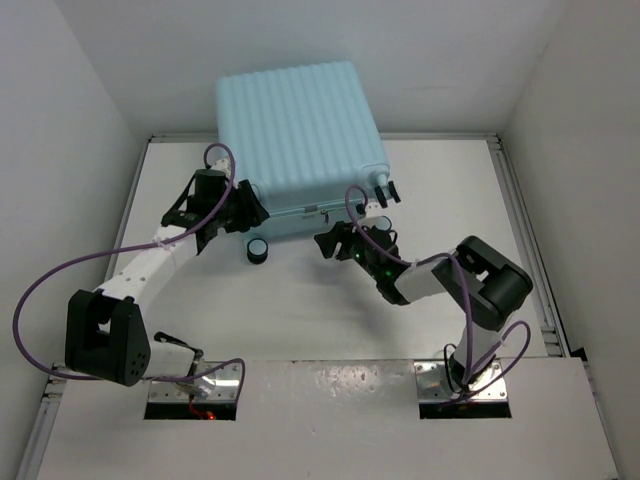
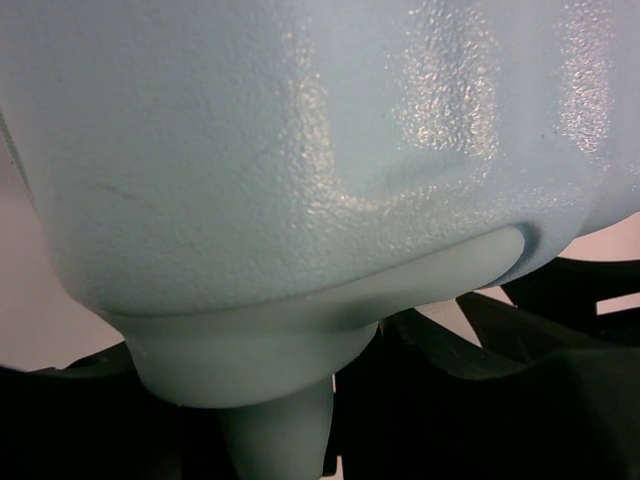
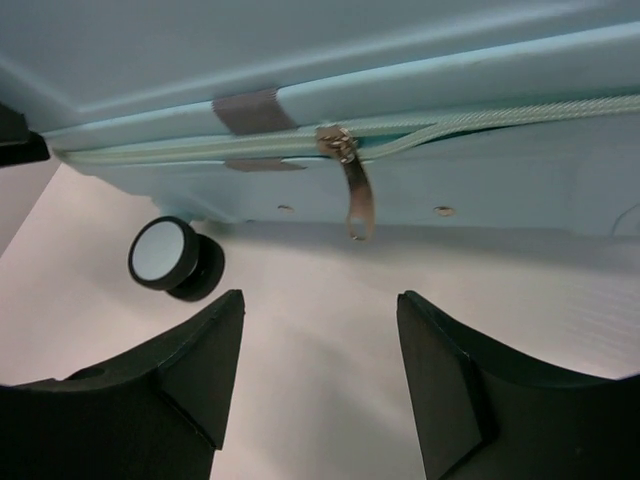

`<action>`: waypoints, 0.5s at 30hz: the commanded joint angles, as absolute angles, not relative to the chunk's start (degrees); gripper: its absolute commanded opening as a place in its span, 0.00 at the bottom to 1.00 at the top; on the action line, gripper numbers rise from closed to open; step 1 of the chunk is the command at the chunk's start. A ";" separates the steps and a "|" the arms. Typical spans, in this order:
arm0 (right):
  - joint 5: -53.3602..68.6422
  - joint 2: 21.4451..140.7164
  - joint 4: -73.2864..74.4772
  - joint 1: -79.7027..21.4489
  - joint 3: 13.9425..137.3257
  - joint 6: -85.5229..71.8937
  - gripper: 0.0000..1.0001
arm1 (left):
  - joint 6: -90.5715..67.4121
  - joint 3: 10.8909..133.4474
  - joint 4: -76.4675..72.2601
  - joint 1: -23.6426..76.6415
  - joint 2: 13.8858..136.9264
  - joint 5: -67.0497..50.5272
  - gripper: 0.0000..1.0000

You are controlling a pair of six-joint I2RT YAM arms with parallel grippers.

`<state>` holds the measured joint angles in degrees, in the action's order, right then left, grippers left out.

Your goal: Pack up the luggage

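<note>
luggage [image 1: 300, 140] lies flat at far-centre of counter [image 1: 300, 320], lid down, zip seam facing me. left hand [image 1: 243, 212] pressed vs its near-left corner, prob. bracing the shell. shell fills that cam, so can't tell if it's closed. right hand [image 3: 320, 315] low and level, fingers spread, aimed at zip pull [image 3: 352, 190] hanging off the seam. wheel [image 3: 160, 252] off to its left.
</note>
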<state>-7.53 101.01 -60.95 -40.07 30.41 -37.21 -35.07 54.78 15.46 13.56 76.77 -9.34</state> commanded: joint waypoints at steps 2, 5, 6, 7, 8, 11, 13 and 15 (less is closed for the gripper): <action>-8.53 102.22 -64.16 -38.76 33.39 -35.77 0.63 | -31.29 52.91 11.43 17.84 81.56 -18.19 0.20; -8.09 103.18 -64.42 -38.41 34.19 -35.95 0.63 | -31.29 53.44 11.43 17.84 82.18 -18.19 0.20; -7.91 103.53 -64.60 -38.23 34.89 -35.77 0.63 | -31.29 53.44 11.43 17.84 82.18 -18.19 0.20; -7.82 103.80 -64.86 -38.15 35.33 -35.77 0.63 | -31.29 53.44 11.43 17.84 82.18 -18.19 0.20; -7.91 103.97 -65.30 -38.14 35.42 -35.68 0.63 | -31.29 53.44 11.43 17.84 82.18 -18.19 0.20; -6.60 105.38 -65.83 -37.71 36.47 -35.68 0.63 | -31.29 53.44 11.43 17.84 82.18 -18.19 0.20; -6.33 105.90 -66.27 -37.44 37.35 -35.95 0.63 | -31.29 53.44 11.43 17.84 82.18 -18.19 0.20; -5.71 106.61 -66.45 -37.53 38.14 -35.86 0.61 | -31.29 53.44 11.43 17.84 82.18 -17.67 0.20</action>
